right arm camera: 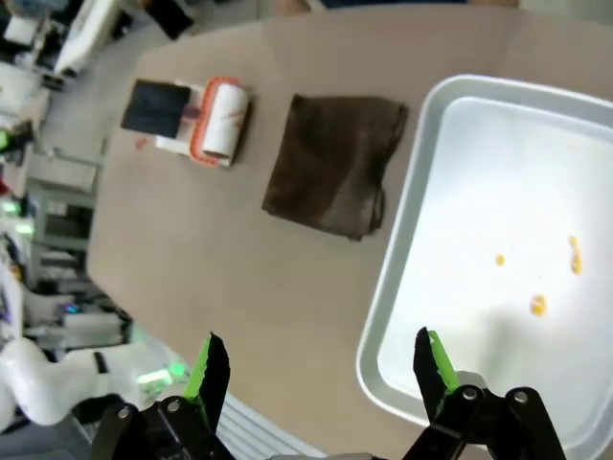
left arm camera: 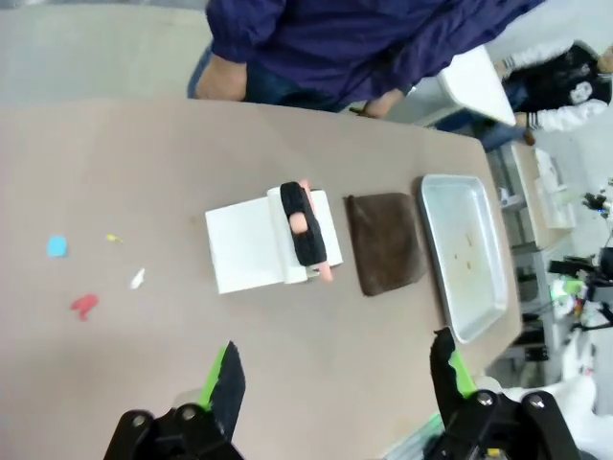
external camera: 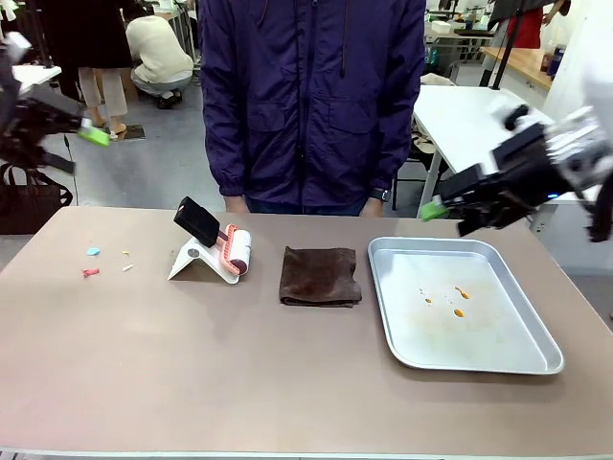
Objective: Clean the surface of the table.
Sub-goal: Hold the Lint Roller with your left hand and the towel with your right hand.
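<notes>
Two end effectors are hanging open and empty above the table point(external camera: 287, 383), the left end effector point(left arm camera: 335, 369) being nearer the lint roller point(left arm camera: 302, 230) at its 12 o'clock, handle running 12-to-6, scraps point(left arm camera: 84, 306) at 10.

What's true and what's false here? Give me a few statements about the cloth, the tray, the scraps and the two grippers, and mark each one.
1. The brown cloth lies between the lint roller and the metal tray. True.
2. The metal tray is spotless. False: a few orange spots sit on its floor.
3. The left gripper and the right gripper are both open and hold nothing. True.
4. The coloured scraps lie inside the tray. False: they lie on the table, on the robot's left of the lint roller.
5. The cloth is draped over the roller. False: it lies flat on the table, apart from it.
</notes>
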